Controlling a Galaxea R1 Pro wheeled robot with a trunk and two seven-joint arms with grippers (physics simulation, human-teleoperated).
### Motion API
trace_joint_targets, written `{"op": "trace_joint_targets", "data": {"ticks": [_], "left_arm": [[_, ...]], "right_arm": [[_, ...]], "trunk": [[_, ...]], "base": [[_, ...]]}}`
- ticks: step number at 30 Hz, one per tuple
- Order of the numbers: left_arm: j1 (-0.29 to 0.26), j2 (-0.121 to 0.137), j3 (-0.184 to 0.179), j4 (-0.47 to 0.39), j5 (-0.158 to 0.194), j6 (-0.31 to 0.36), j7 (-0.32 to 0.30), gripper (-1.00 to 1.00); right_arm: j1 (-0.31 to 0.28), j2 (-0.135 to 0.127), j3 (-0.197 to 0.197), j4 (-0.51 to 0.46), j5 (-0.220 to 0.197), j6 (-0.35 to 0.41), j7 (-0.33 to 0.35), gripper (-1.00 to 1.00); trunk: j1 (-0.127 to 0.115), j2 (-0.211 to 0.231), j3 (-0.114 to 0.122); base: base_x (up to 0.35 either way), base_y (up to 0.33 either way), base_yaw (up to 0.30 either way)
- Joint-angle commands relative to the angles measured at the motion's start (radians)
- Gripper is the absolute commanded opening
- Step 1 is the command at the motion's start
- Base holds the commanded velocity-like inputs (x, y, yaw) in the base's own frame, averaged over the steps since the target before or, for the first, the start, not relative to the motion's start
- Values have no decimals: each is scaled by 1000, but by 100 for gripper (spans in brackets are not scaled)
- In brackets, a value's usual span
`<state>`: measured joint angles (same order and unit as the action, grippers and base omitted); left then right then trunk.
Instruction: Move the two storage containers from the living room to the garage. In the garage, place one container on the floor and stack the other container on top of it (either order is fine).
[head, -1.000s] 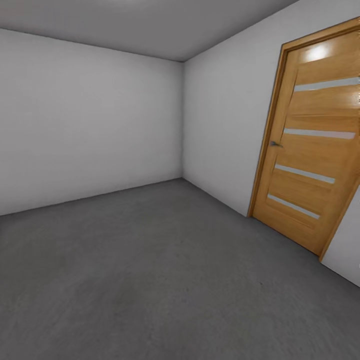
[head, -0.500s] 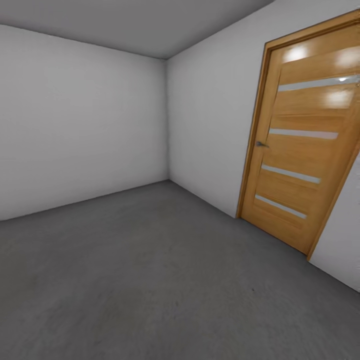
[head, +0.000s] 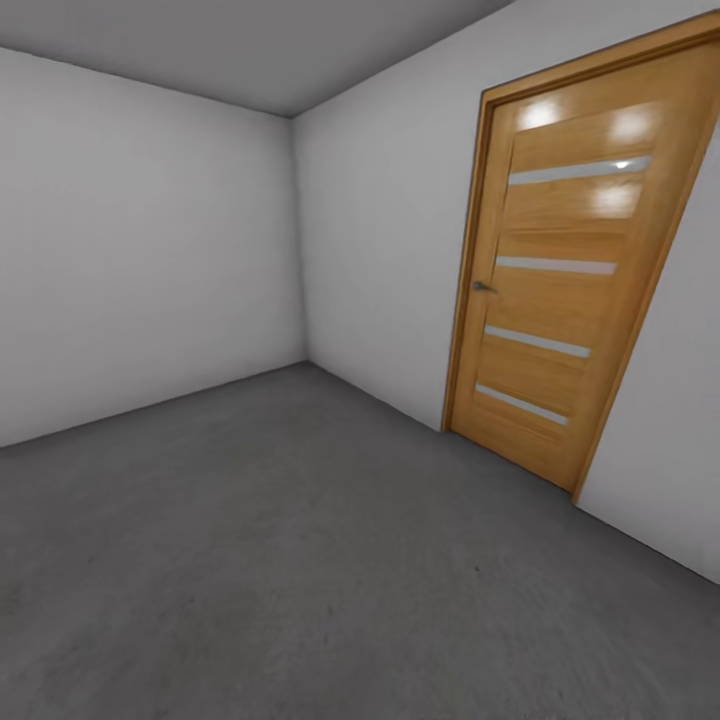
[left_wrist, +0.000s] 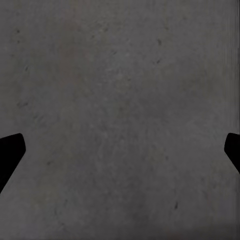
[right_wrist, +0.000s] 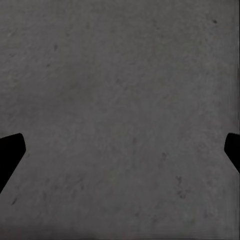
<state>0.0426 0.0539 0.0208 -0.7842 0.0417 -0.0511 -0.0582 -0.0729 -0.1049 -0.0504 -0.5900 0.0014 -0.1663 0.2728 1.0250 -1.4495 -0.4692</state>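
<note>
My left gripper (left_wrist: 120, 150) is spread wide, and I see only the two dark fingertips (left_wrist: 10, 155) at the opposite edges of the left wrist view. My right gripper (right_wrist: 120, 150) is spread wide in the same way, with nothing between its fingertips (right_wrist: 10, 155).

no readable text, label or number on any surface.

- I see the garage's floor (head: 300, 560): dark grey speckled concrete, meeting plain white-grey walls.
- Under both my wrist cameras, the same rough concrete floor.
</note>
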Motion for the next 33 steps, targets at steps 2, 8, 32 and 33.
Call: {"op": "trace_joint_targets", "data": {"ticks": [2,8,32,33], "left_arm": [[0,0,2,-1,4,-1,-6,100],[0,0,2,-1,4,-1,-6,100],[0,0,2,-1,4,-1,-6,100],[0,0,2,-1,4,-1,-6,100]], "right_arm": [[-1,1,-5,1,0,-2,9,100],[-1,1,-5,1,0,-2,8,100],[-1,1,-5,1,0,-2,8,100],[-1,1,-5,1,0,-2,8,100]], "trunk": [[0,0,-1],[0,0,-1],[0,0,-1],[0,0,-1]], "base": [[1,0,-257],[0,0,-260],[118,100,-115],[275,232,-1]]}}
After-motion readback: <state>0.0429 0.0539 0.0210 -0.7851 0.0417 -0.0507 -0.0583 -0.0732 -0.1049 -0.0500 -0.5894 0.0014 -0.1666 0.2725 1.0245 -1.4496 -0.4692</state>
